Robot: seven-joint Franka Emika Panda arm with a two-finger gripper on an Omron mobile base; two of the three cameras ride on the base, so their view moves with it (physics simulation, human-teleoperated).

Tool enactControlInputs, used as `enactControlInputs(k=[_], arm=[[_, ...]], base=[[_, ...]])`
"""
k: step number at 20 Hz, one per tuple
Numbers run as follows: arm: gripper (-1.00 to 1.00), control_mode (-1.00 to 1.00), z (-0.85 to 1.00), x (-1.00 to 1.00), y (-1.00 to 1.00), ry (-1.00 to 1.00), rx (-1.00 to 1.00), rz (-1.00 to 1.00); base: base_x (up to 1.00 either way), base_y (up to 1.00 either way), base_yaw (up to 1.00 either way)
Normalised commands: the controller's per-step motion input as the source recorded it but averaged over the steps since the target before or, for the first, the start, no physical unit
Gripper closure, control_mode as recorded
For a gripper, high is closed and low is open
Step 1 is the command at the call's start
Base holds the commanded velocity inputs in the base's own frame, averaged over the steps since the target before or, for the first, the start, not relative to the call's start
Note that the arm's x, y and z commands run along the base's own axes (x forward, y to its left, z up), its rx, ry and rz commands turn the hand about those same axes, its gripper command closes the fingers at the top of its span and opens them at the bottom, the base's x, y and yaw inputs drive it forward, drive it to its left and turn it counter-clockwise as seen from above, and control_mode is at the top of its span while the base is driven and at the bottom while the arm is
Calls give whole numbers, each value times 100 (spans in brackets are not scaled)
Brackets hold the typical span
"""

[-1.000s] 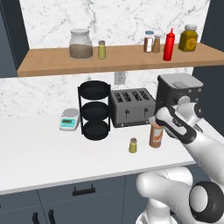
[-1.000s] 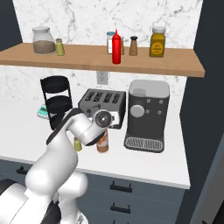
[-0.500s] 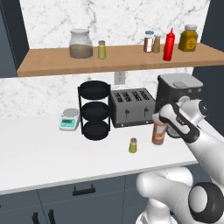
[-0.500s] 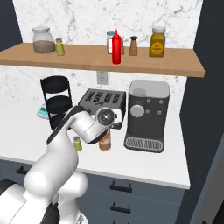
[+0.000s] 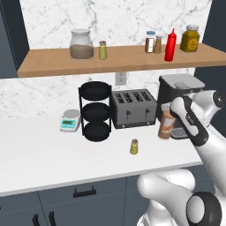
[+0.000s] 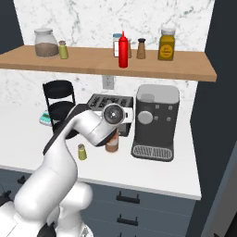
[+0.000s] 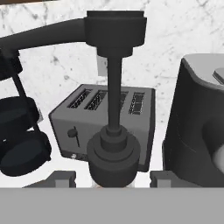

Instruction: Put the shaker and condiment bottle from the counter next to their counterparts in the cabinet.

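Observation:
My gripper [image 5: 170, 118] is shut on the condiment bottle [image 5: 166, 126], a brown-orange bottle held upright just above the counter in front of the coffee machine. In the hand view the bottle's dark cap and thin tip [image 7: 113, 148] rise between my fingers [image 7: 60, 177]. From the right base the bottle [image 6: 112, 144] hangs under my hand [image 6: 112, 135]. The tiny yellow-green shaker [image 5: 134, 146] [image 6: 82, 152] stands alone on the counter to the bottle's left. On the cabinet shelf [image 5: 119, 60] stand the matching shaker [image 5: 103, 50] and the red squeeze bottle [image 5: 170, 45].
A toaster [image 5: 133, 108] and a black coffee machine [image 5: 178, 95] stand right behind the bottle. Further left are a black tiered rack [image 5: 95, 110] and a small scale [image 5: 69, 120]. The shelf also carries a glass jar [image 5: 81, 44], brown spice jars [image 5: 152, 42] and a mustard-yellow jar [image 5: 190, 38].
My gripper has carried the condiment bottle up and to the right, off the counter. The shaker has stayed where it was.

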Motion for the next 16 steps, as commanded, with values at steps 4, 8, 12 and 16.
enactControlInputs(k=[4,8,12,16], arm=[[100,-100,85,-45,-2,0,7,-9],[100,-100,92,-50,0,-4,5,-15],[100,-100,94,-38,0,-10,0,-22],[100,-100,99,-29,0,-14,-3,-22]], base=[[0,0,0],[0,0,0],[0,0,0],[0,0,0]])
